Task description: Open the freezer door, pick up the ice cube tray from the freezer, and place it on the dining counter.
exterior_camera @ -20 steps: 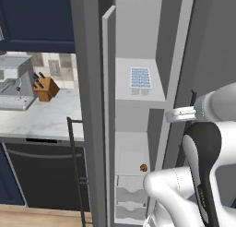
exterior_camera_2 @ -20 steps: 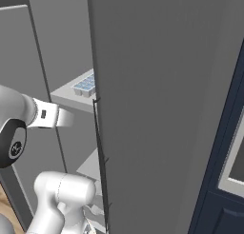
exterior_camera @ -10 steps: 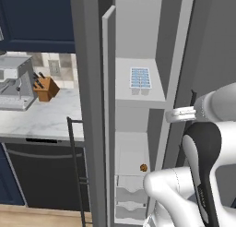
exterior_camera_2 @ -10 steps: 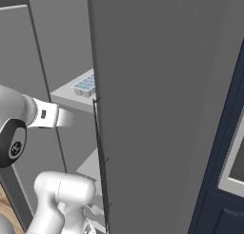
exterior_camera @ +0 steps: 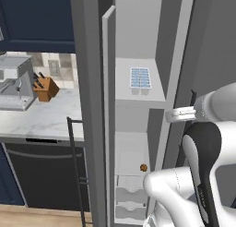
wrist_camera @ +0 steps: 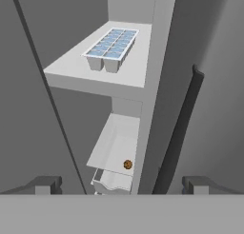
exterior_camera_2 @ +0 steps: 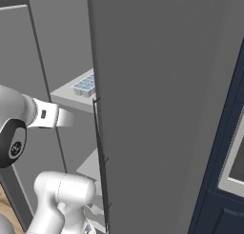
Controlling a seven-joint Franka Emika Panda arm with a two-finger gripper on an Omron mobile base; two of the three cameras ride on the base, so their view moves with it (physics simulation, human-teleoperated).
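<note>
Two spread fingers (hand [wrist_camera: 122, 185] empty) point toward the ice cube tray [wrist_camera: 112, 48], well ahead.

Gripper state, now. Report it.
Gripper: open, holding nothing; its dark fingertips stand wide apart, pointed into the open freezer toward the small white ice cube tray with pale blue cubes on the light grey shelf.

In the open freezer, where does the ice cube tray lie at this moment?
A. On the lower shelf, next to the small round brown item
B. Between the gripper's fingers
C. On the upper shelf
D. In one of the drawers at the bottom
C: the ice cube tray rests on the upper shelf, while the small round brown item lies alone on the lower shelf, and the open gripper holds nothing.
</note>
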